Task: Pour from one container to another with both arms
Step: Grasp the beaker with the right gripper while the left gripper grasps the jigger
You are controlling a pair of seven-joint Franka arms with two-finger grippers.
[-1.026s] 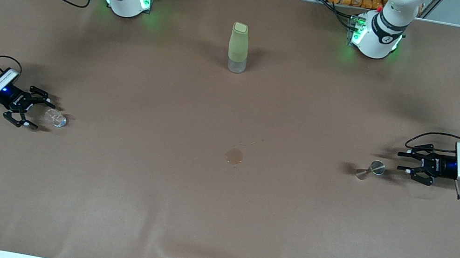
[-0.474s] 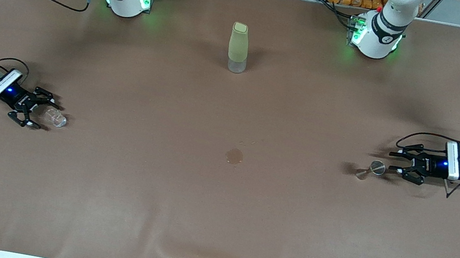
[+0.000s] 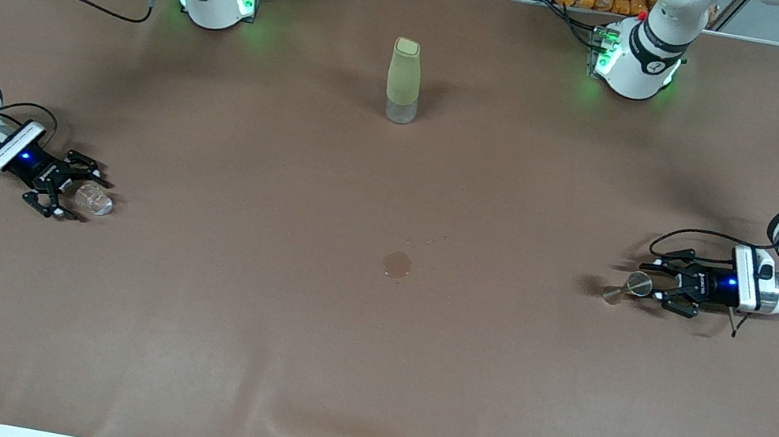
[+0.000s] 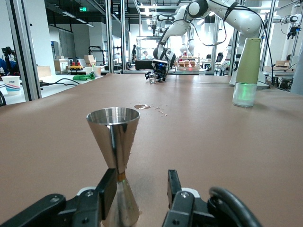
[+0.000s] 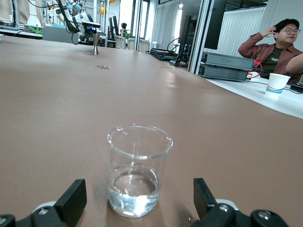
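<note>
Both arms have slid in low and near-horizontal along the brown counter [image 3: 365,358] since a second ago: left end effector [image 3: 654,283] now brackets the jigger [image 3: 626,287] near the left arm's end, fingers [image 4: 108,187] either side of its waist, part-open, no visible clamp; right end effector [image 3: 72,189] sits wide open around the beaker [image 3: 93,199] near the right arm's end, not touching. Bottle [image 3: 403,81] stands upright mid-counter, nearest the bases, long axis vertical, unmoved. Jigger upright, wide cup up; beaker upright with a little clear liquid; small spill [image 3: 397,264] mid-counter, nearer the camera than the bottle.
</note>
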